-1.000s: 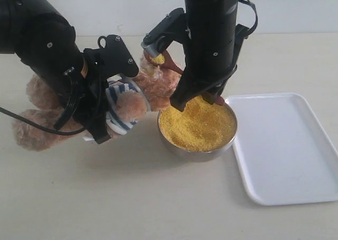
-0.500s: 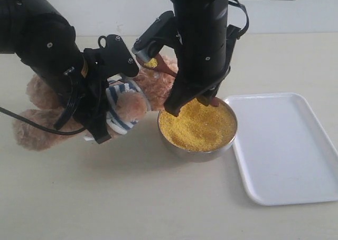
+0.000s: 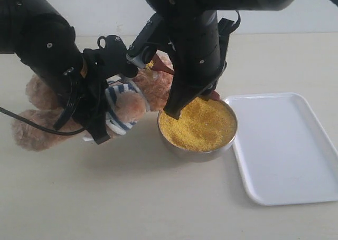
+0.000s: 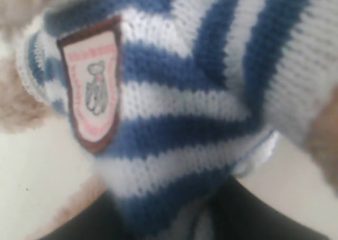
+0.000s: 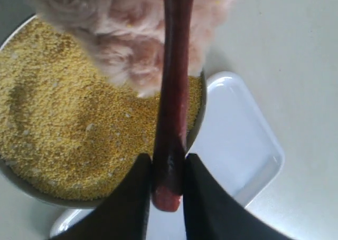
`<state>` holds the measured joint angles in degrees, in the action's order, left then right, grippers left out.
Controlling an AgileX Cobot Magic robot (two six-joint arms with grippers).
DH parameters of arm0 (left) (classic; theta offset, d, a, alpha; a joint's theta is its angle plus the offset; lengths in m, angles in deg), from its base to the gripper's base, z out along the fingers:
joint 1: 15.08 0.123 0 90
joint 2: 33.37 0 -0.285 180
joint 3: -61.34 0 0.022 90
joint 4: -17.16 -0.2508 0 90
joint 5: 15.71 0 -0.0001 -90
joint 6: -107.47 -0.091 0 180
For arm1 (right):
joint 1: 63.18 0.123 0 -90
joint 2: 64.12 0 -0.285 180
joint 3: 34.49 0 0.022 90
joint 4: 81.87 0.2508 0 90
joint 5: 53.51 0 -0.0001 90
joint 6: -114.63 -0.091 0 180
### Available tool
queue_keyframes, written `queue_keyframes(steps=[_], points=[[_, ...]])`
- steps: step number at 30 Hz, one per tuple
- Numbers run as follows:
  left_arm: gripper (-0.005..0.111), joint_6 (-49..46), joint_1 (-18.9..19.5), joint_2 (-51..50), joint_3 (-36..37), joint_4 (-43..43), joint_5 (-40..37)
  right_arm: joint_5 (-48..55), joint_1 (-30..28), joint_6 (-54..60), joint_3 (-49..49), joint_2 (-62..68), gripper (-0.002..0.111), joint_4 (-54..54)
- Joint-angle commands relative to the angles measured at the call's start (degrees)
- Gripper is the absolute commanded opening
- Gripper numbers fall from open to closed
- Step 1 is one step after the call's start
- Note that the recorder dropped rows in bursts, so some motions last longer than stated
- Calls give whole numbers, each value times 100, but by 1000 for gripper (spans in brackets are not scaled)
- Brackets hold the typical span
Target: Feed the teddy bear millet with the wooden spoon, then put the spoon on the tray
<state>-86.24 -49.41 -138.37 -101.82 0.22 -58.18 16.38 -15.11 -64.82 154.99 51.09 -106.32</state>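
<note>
The teddy bear [image 3: 134, 104] lies on its back left of the steel bowl, and its striped shirt [image 4: 179, 108] fills the left wrist view. My left gripper [image 4: 169, 219] is shut on the bear's shirt at the torso. My right gripper [image 5: 168, 171] is shut on the end of the wooden spoon [image 5: 172, 92]. The spoon's oval bowl [image 3: 157, 67] carries a little millet and sits at the bear's head, above the fur [image 5: 132, 39]. The rest of the millet [image 3: 198, 125] fills the steel bowl. To the right lies the white tray [image 3: 288, 145].
The round steel bowl [image 3: 198, 154] stands between the bear and the tray and touches the tray's left rim. My right arm [image 3: 198, 45] hangs over the bowl's back edge. A black cable [image 3: 31, 126] runs across the bear's legs.
My right arm has moved left with the spoon, and the spoon's loaded bowl is now closer to the bear's head. The left gripper and the bear have stayed still.
</note>
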Motion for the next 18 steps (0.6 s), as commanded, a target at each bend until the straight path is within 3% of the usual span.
queue_keyframes(steps=[1,18], points=[[4,-7,-16,35,-50,6,62,7,110,-55,39,126,-1,-266],[4,-7,-16,35,-50,6,126,7,221,-309,53,126,-1,-358]])
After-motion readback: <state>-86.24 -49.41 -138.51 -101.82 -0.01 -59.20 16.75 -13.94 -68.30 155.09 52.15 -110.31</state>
